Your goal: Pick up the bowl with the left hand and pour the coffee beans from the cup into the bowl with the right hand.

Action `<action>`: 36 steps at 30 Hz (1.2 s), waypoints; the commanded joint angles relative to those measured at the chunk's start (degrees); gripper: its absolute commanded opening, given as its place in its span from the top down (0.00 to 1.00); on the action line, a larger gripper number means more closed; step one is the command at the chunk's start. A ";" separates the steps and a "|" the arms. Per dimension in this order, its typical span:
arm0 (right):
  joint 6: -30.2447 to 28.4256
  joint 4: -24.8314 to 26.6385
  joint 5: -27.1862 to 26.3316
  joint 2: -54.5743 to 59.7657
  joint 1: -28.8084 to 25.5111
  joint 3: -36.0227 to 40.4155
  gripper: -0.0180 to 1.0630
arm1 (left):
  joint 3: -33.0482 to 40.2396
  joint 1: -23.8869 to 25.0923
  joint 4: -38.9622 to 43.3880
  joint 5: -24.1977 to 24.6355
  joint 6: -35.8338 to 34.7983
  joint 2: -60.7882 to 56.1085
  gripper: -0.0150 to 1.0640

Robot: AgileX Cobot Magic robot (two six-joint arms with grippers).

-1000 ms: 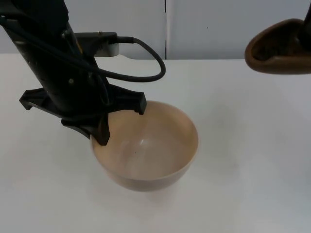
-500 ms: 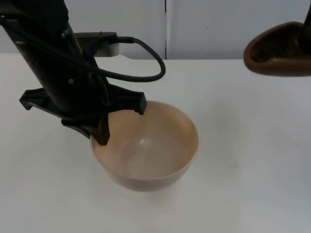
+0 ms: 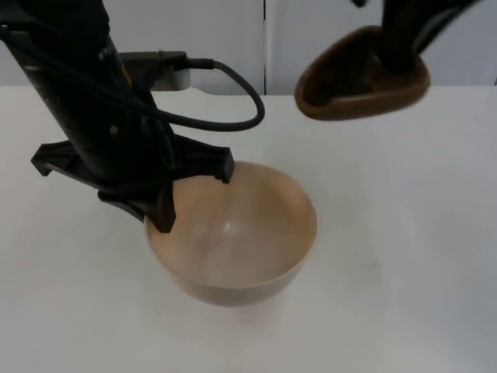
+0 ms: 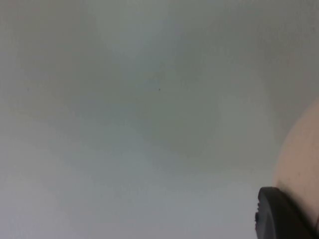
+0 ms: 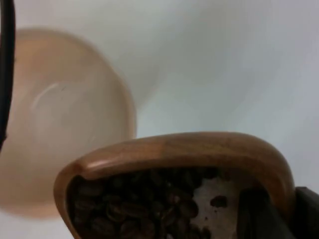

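Note:
A beige bowl [image 3: 241, 245] sits left of the table's middle, its inside bare. My left gripper [image 3: 165, 216] is shut on its near-left rim. In the left wrist view one black fingertip [image 4: 279, 216] lies against the bowl's pale outer wall [image 4: 304, 154]. My right gripper [image 3: 400, 43] is shut on a brown wooden cup [image 3: 357, 78], held in the air up and to the right of the bowl and apart from it. The right wrist view shows the cup [image 5: 184, 149] holding dark coffee beans [image 5: 144, 204], with the bowl [image 5: 55, 124] beyond its lip.
The white table top [image 3: 404, 233] lies open to the right of and in front of the bowl. The grey partition wall [image 3: 326, 31] closes off the back, just behind the raised cup.
My right gripper has carried the cup leftward from the picture's right edge toward the bowl. The left arm and the bowl have stayed still.

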 commanded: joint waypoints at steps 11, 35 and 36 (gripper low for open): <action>2.01 -18.30 -0.20 3.01 9.16 -2.70 0.98 | 0.26 -0.10 -0.54 -0.61 -0.45 -0.18 0.99; 6.68 -38.29 -0.20 3.01 18.26 -2.48 0.98 | 0.26 -0.10 -0.70 -0.61 -0.45 -0.18 0.99; 6.68 -38.29 -0.20 3.01 18.26 -2.48 0.98 | 0.26 -0.10 -0.70 -0.61 -0.45 -0.18 0.99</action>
